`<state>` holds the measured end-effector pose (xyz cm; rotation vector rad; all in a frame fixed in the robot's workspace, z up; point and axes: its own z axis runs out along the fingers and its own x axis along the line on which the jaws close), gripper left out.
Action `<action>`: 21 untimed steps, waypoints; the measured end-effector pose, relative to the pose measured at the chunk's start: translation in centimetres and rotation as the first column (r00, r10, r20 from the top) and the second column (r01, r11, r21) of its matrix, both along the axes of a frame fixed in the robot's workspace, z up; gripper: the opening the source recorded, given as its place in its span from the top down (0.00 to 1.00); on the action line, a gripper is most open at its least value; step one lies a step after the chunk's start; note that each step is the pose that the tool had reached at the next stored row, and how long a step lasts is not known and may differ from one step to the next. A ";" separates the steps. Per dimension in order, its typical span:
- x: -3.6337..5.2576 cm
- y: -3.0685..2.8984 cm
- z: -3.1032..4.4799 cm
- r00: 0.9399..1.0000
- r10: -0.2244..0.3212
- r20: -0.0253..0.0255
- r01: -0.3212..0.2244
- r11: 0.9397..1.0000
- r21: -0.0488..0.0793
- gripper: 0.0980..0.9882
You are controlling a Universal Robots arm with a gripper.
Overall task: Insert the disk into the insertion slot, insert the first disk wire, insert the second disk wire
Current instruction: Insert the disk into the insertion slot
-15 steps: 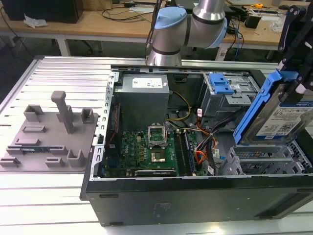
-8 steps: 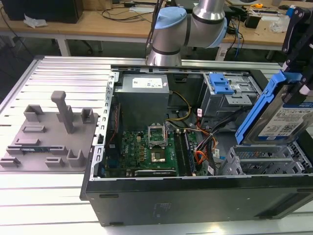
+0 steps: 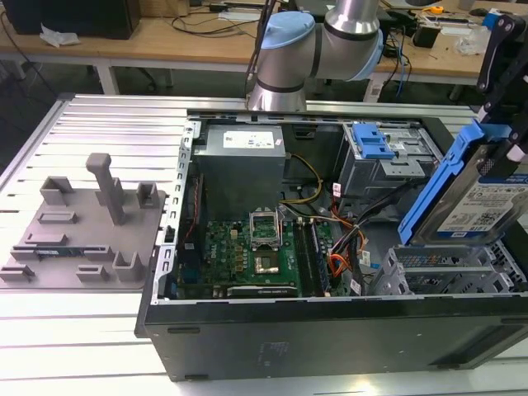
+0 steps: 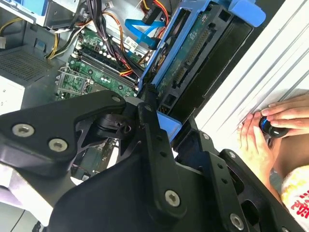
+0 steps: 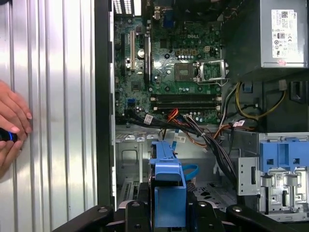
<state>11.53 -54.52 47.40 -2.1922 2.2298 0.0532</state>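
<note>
The disk (image 3: 483, 206), silver with a white label in a blue carrier, hangs tilted over the case's corner at the exterior view's right. My gripper (image 3: 501, 132) holds the carrier's upper end. In the second wrist view the black fingers (image 4: 150, 126) clamp the blue frame of the disk (image 4: 193, 53). The carrier's blue edge (image 5: 169, 186) stands between my gripper (image 5: 169, 215) in the first wrist view. The insertion slot (image 3: 450, 268), a perforated grey bay, sits right under the disk, and the disk is above it, not inside. A blue flat cable (image 5: 191, 170) lies loose beside the slot (image 5: 129, 153).
The bigger grey cage with a blue latch (image 3: 375, 142) stands behind the slot. A motherboard (image 3: 247, 247), power supply (image 3: 243, 142) and orange-black cable bundle (image 3: 346, 247) fill the case. Grey fixtures (image 3: 82, 223) sit at the exterior view's left. A person's hand (image 4: 263, 130) rests on the ribbed table.
</note>
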 end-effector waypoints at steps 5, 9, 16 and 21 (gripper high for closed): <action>0.13 -0.07 -0.16 1.000 -0.012 0.000 0.012 1.000 -0.006 0.70; 0.17 -0.08 -0.24 1.000 -0.021 0.000 0.021 1.000 -0.022 0.70; 0.17 -0.07 -0.32 1.000 0.019 0.000 -0.019 1.000 -0.023 0.70; 0.17 -0.06 -0.48 1.000 0.019 0.000 -0.019 1.000 -0.023 0.70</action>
